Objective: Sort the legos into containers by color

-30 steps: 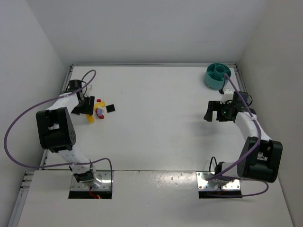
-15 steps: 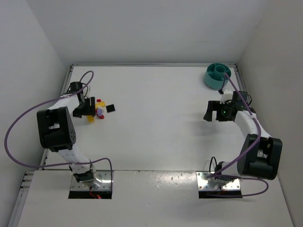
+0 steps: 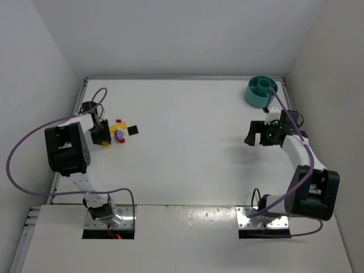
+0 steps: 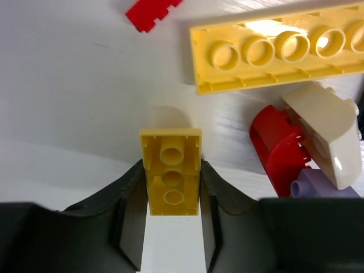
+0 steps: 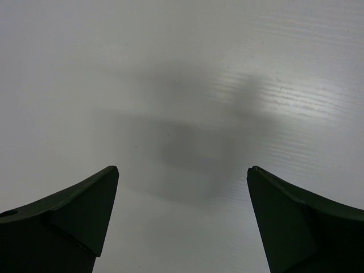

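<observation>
My left arm reaches forward along the left edge of the table (image 3: 187, 148), close to the side wall, with the wrist bent down so the left gripper (image 4: 172, 196) stands low over the surface. Its two fingers (image 4: 132, 193) press on the long sides of a small yellow brick (image 4: 170, 165), so I am grasping it; the brick lies studs down. Just beyond it is a long yellow brick (image 4: 273, 54), apart from mine, and a red flat piece (image 4: 149, 12) further off. To the right a red curved piece (image 4: 273, 149) touches a whitish piece (image 4: 327, 131) and a lilac piece (image 4: 310, 186). A black piece (image 3: 132, 130) lies beside this pile. My right arm is folded near the right edge, and the right gripper (image 5: 182, 170) hangs with fingers spread wide, holding nothing, above white surface. A broad stretch of table lies between the pile and this gripper. The teal tub (image 3: 256, 100) sits in the far right corner, just beyond my right arm; what is in its round compartments I cannot tell
</observation>
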{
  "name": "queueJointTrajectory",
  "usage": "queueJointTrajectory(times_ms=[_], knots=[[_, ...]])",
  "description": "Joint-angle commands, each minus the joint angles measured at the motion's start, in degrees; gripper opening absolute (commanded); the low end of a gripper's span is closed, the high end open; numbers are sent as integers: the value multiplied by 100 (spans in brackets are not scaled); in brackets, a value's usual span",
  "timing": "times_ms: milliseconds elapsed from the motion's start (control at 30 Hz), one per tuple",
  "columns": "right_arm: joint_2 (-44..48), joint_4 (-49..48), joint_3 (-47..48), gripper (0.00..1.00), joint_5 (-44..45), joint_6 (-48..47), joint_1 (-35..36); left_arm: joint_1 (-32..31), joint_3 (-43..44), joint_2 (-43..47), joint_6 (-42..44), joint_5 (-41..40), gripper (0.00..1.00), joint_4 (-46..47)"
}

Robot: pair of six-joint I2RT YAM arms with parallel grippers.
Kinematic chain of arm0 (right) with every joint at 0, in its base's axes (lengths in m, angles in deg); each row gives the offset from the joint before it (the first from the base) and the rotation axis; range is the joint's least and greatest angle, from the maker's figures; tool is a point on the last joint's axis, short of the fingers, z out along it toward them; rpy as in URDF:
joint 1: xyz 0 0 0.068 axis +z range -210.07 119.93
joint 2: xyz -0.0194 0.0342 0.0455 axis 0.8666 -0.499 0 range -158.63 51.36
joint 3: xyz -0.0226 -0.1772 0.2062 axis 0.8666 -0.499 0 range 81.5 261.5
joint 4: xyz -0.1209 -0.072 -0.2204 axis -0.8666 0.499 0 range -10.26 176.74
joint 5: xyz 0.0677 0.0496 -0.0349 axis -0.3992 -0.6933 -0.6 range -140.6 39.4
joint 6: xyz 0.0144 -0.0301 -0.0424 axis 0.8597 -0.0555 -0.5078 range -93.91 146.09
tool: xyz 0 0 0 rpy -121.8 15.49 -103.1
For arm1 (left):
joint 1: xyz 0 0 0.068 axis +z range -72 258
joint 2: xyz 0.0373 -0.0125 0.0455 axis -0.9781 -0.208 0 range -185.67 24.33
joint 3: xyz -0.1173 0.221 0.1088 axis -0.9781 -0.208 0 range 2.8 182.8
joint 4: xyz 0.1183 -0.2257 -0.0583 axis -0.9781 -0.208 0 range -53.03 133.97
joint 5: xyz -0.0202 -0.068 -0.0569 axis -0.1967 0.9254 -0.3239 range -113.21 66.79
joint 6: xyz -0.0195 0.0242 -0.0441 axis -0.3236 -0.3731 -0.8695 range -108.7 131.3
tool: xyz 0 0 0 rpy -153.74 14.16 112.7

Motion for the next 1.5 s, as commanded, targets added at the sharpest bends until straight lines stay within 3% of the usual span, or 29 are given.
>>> queueJointTrajectory(times_ms=[0,100,167,300,367,433,533,600,733,867,1200,1467], knots=[[869,-423,-183,95,-627,-88,49,339,41,-97,-176,371,29,67],[1676,-653,-395,94,-1138,-245,154,551,-11,202,103,1292,17,67],[1916,-653,-195,91,-1524,-412,215,675,-11,580,403,2391,13,15],[1620,783,912,89,-2448,-1342,409,456,50,1300,1971,3903,12,-538],[910,1418,1808,84,-3037,-1423,558,140,50,1808,2502,4379,12,-925],[8,2306,2641,80,-3606,-1276,699,-282,-177,2222,2890,4433,12,-926],[-656,2459,3198,74,-3987,-390,1032,-1123,-432,3066,3093,4170,12,-761],[-930,2065,3200,77,-3988,287,1401,-1565,-573,3462,3093,3810,12,-558],[-1017,126,2752,79,-3602,2516,2087,-2889,-828,4271,2708,3213,12,161],[-1317,-722,2699,81,-3548,3593,2667,-3988,-654,4518,2601,2142,10,383],[-1984,-653,3331,81,-2820,3832,3748,-4652,-91,3825,2672,1788,10,383],[-2231,-521,3727,81,-2749,3727,4118,-4862,15,3622,2724,1735,10,383]])
